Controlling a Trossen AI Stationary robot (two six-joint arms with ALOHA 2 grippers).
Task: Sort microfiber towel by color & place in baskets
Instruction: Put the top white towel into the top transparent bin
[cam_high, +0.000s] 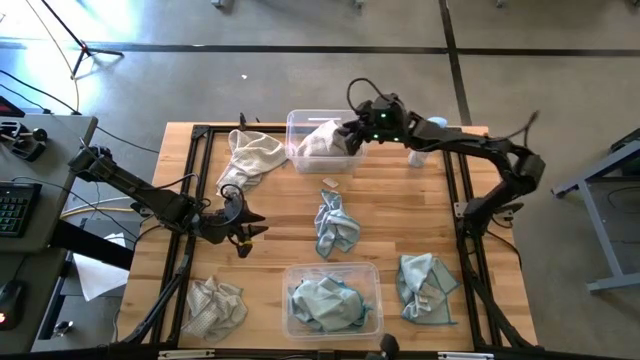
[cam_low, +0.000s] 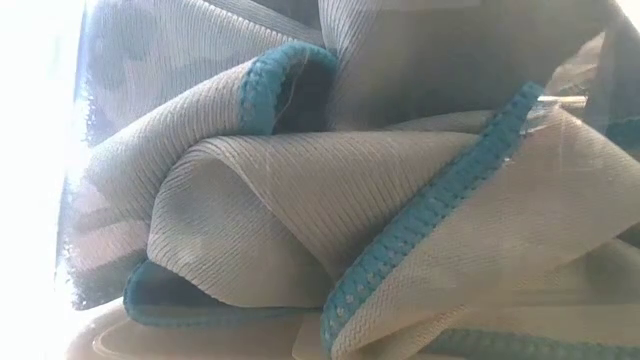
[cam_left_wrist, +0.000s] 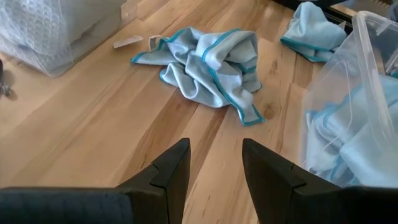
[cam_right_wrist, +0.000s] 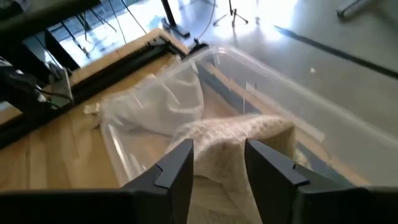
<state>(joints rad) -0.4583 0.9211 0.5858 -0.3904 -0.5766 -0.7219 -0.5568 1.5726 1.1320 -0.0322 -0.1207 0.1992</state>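
My right gripper (cam_high: 347, 134) is over the far clear basket (cam_high: 300, 122), part open around a beige towel (cam_right_wrist: 217, 140) that reaches down into it. My left gripper (cam_high: 246, 229) is open, well above the bare wood at the table's left, touching nothing. A teal towel (cam_high: 336, 224) lies crumpled at the table's middle, ahead of the left fingers (cam_left_wrist: 205, 59). Another teal towel (cam_high: 425, 287) lies near right. The near basket (cam_high: 372, 275) holds teal towels (cam_high: 322, 303). One beige towel (cam_high: 252, 153) lies at far left, partly over the black frame. Another beige towel (cam_high: 214, 306) lies near left. My right gripper has the beige towel's raised bunched top (cam_right_wrist: 219, 149) between its two fingers, coming slanting down from the table's right. The cloth fills the gap between them. The rest of the towel spreads downward onto the far basket's floor (cam_right_wrist: 155, 109); one layer or several, I cannot tell.
A black metal frame (cam_high: 196, 180) runs around the tabletop. A small white label (cam_high: 330, 182) lies near the far basket, and a pale cup-like thing (cam_high: 420, 156) stands at far right. The low view is filled by a teal-edged towel (cam_low: 300, 200) close up.
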